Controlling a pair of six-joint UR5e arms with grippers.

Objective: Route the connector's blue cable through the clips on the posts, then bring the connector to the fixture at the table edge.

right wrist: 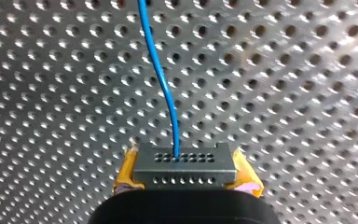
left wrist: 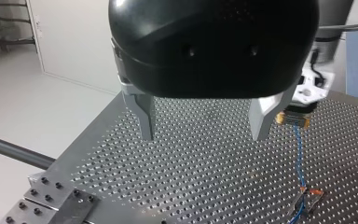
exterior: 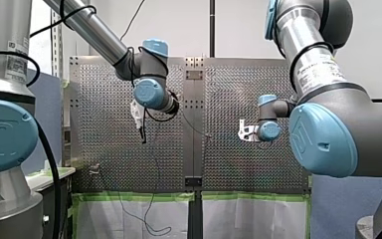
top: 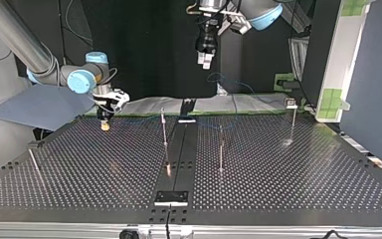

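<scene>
Presently the routing stage is in hand, by the look of it. The right claw (right wrist: 185, 176) is clamped on the connector (right wrist: 185, 161), with yellow pads (right wrist: 127, 171) pressed to both its ends. It holds the connector near the perforated surface (top: 288, 189), toward the top view's far left. The blue cable (right wrist: 161, 79) leaves the connector's face and runs off across the holes. In the left wrist view it drops to a small clip (left wrist: 310, 198) close to the surface; whether it is seated there cannot be told. The left claw (left wrist: 204, 126) hangs high, metal fingers (left wrist: 144, 116) spread wide, nothing between them. The connector is not yet at any edge fixture. A plate (top: 171, 197) at the top view's near edge is a likely candidate, unconfirmed. The next move probably calls for the right arm to carry the connector past the next post so the cable lies across its clip, slack kept, with the empty left claw free to seat it. Count: two arms, two claws, one connector, one blue cable. Posts (top: 164, 130): three upright in the top view, plus one thin rod (top: 34, 162) leaning at that view's left. One clip is made out clearly.
</scene>
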